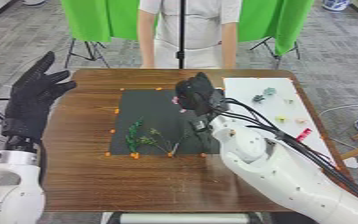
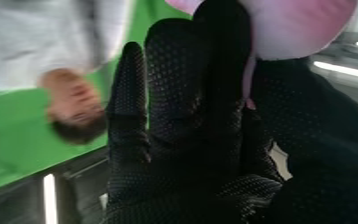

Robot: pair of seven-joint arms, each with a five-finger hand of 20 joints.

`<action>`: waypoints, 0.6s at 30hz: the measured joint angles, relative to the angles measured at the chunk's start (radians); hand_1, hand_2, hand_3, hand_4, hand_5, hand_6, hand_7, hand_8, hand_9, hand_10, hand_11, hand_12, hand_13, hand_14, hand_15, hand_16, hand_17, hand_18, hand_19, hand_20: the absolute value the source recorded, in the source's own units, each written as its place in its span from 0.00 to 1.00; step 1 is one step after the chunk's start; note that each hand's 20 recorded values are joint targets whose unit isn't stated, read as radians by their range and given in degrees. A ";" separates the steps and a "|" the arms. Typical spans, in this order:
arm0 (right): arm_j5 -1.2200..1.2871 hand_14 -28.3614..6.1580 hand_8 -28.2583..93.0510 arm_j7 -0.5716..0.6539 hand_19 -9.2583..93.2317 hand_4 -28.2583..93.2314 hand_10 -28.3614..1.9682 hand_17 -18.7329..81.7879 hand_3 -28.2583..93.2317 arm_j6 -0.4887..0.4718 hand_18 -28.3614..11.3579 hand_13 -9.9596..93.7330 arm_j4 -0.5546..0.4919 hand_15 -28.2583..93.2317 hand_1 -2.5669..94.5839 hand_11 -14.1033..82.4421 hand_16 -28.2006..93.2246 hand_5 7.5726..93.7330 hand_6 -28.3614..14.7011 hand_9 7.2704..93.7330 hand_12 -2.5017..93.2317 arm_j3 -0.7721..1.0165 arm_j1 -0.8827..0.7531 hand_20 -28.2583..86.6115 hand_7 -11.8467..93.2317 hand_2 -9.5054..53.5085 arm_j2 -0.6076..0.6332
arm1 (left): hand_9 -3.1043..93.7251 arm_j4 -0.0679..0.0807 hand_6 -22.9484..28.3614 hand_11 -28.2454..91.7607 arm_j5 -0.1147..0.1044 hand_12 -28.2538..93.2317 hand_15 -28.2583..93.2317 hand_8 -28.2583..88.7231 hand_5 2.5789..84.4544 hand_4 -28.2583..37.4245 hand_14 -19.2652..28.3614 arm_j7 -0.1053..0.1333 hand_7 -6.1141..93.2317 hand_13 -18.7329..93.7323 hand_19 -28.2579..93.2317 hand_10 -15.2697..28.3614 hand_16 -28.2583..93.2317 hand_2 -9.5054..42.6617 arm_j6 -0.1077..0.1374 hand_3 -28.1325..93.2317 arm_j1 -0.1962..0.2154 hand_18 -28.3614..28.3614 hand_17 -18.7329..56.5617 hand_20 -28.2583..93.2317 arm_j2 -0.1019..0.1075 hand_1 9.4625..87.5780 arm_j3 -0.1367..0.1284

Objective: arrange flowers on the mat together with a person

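Near end first: our brown wooden surface [image 1: 78, 185] carries the dark mat [image 1: 149, 107], with orange markers [image 1: 135, 155] around its edge. On its near half we have a green sprig [image 1: 133, 136] at left and a branching sprig [image 1: 155, 142] just beside it. To the right, a pinkish-red piece [image 1: 304, 134] lies on the white sheet [image 1: 246, 86]. Past it on the sheet are two small yellowish pieces [image 1: 280, 119], then blue-green pieces [image 1: 270, 91] farther up.

Our left hand [image 1: 35, 97] is up off the left side of the surface — open, fingers extended, nothing held. Our right hand [image 1: 196, 92] is over the far right part of the mat, closed to a pinch. Right wrist view gives the grip: pink flower [image 2: 304, 25] between thumb and fingers, fingers nearly straight, petals out past the fingertips.

Beyond the surface — green cloth [image 1: 87, 20] on stands, grey floor [image 1: 33, 45].
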 measured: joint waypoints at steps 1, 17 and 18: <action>-0.002 0.75 0.18 -0.016 0.70 0.00 0.86 0.45 0.77 -0.013 0.47 0.84 0.021 0.68 0.65 0.40 0.47 0.69 0.74 0.89 0.44 0.000 0.009 0.46 0.56 0.00 -0.042 | 0.34 0.008 0.57 0.35 0.003 0.32 0.60 0.20 0.33 0.05 1.00 -0.002 0.07 0.39 0.66 0.81 0.18 0.38 -0.004 0.80 -0.028 0.98 0.14 0.35 0.002 0.17 0.023; -0.006 0.75 0.19 0.041 0.72 0.00 0.86 0.43 0.77 -0.003 0.45 0.85 0.121 0.69 0.62 0.39 0.48 0.73 0.78 0.91 0.46 -0.292 0.149 0.46 0.56 0.00 -0.324 | 0.38 0.100 0.52 0.41 0.009 0.32 0.65 0.18 0.36 0.00 0.93 -0.015 0.13 0.38 0.62 0.75 0.17 0.30 -0.074 0.86 -0.465 0.89 0.15 0.39 0.051 0.14 0.304; -0.008 0.75 0.19 0.044 0.72 0.00 0.86 0.43 0.77 -0.005 0.45 0.84 0.124 0.69 0.62 0.39 0.48 0.73 0.78 0.90 0.46 -0.292 0.152 0.46 0.55 0.00 -0.329 | 0.38 0.100 0.52 0.41 0.008 0.32 0.65 0.18 0.36 0.00 0.93 -0.015 0.13 0.38 0.62 0.75 0.17 0.30 -0.075 0.86 -0.473 0.89 0.15 0.39 0.053 0.14 0.304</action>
